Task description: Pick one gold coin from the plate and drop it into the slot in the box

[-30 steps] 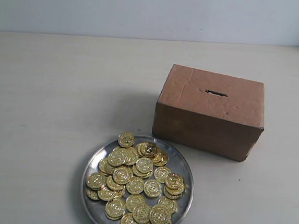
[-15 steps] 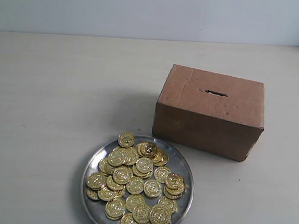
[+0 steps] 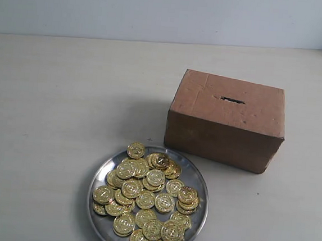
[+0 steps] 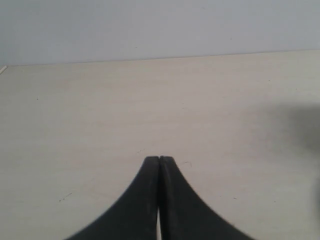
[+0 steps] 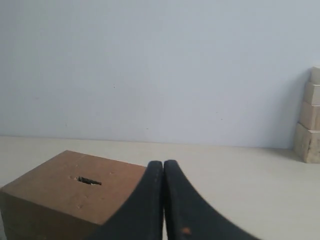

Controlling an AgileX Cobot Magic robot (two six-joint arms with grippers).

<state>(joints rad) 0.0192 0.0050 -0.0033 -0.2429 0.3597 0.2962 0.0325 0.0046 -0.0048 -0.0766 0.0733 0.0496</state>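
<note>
Pale table [image 3: 48, 116] bears 1 box [image 3: 225, 132] with 1 slot [image 3: 232, 99], 1 plate [image 3: 196, 179] of coins [image 3: 146, 198]; left, right jaws closed.

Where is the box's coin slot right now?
The short dark slit sits in the top face of the reddish-brown cardboard box, right of centre in the exterior view, behind the round silver metal plate.
</note>
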